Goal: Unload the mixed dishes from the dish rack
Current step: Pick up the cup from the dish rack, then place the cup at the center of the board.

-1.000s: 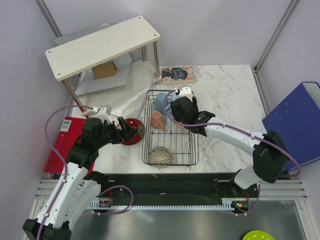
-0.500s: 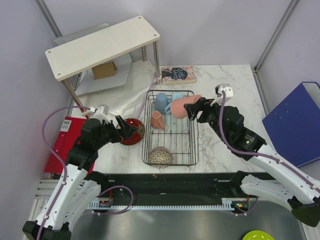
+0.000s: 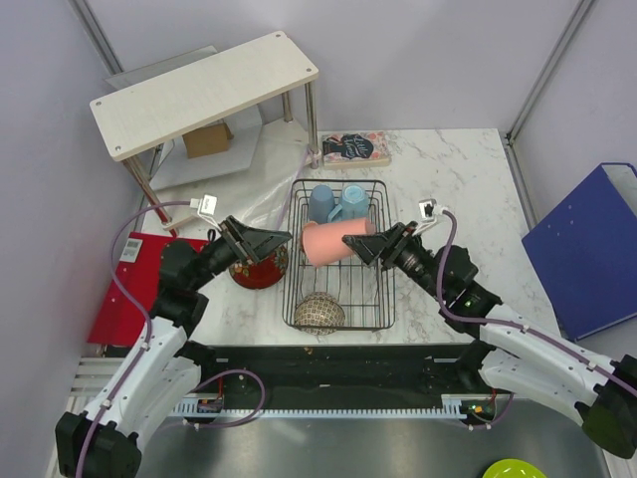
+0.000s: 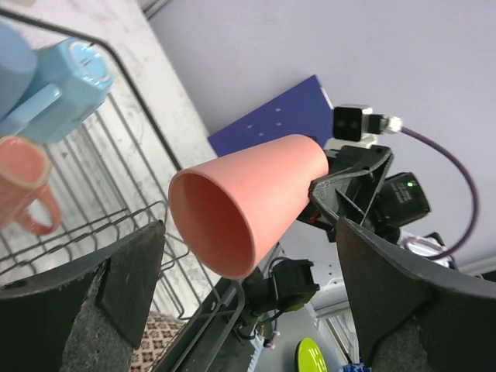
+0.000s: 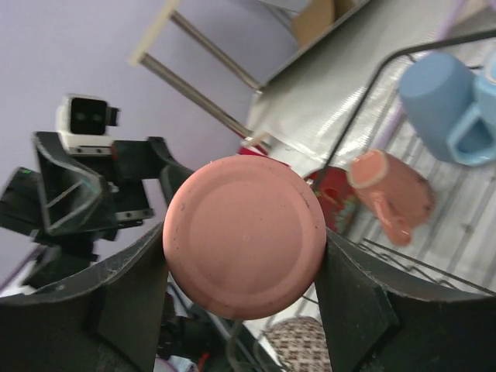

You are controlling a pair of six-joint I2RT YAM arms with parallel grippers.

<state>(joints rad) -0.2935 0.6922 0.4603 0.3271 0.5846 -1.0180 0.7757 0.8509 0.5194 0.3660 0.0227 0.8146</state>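
My right gripper (image 3: 364, 245) is shut on the base end of the salmon-pink tumbler (image 3: 324, 244) and holds it sideways above the black dish rack (image 3: 388, 291). The tumbler's mouth (image 4: 213, 221) faces my left gripper (image 3: 282, 239), which is open, its fingers (image 4: 128, 283) wide and just short of the rim. The tumbler's flat base (image 5: 244, 236) sits between my right fingers (image 5: 128, 306). Two light blue mugs (image 3: 336, 202), a salmon-pink mug (image 5: 391, 192) and the speckled bowl (image 3: 318, 312) lie in the rack. The dark red plate (image 3: 261, 271) lies left of the rack.
A white wooden shelf (image 3: 199, 92) stands at the back left with a cardboard box (image 3: 207, 139) under it. A book (image 3: 354, 147) lies behind the rack. A red packet (image 3: 124, 291) is at the left edge and a blue binder (image 3: 592, 249) at the right.
My right gripper has taken the tumbler out of the rack's back and now carries it sideways, leftward over the rack. My left gripper has risen from the red plate and turned toward the tumbler's mouth.
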